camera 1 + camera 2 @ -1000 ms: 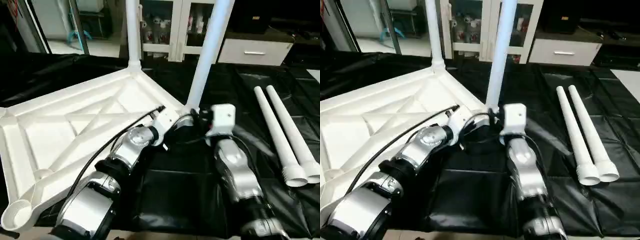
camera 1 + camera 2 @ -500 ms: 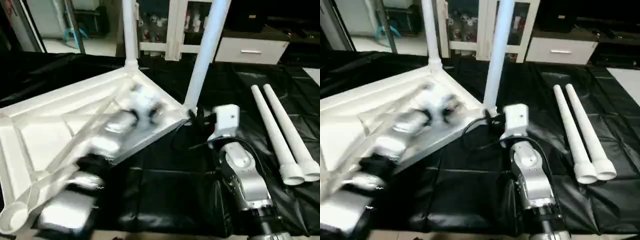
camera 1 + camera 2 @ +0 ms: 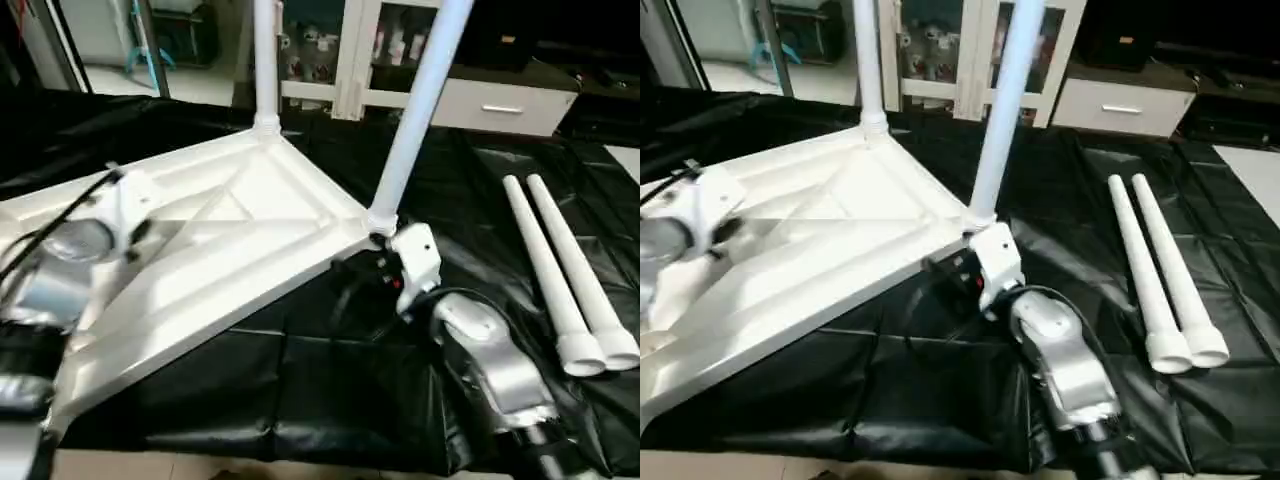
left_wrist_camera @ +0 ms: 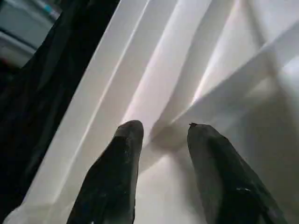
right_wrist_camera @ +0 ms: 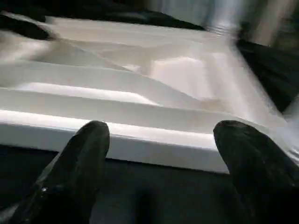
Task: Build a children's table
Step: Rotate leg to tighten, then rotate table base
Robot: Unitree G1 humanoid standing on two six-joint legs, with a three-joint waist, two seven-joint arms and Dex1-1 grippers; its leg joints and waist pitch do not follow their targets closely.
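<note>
Silver forearms point(image 3: 490, 360), black cables point(image 3: 345, 295), white wrist housings point(image 3: 415, 262), black fingers point(image 4: 112, 177)

the large rectangular plastic table top point(image 3: 250, 230) is plain white with a ribbed underside. two loose tapered tube legs point(image 3: 560, 280) are white too. the creased sheet point(image 3: 330, 390) beneath is glossy black. the right claw point(image 5: 159, 154) has black fingers point(image 5: 79, 158).

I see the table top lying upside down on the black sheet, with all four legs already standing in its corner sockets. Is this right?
Not quite. Only two legs stand in sockets of the table top. The other two legs lie loose on the black sheet, as the left eye view shows.
</note>
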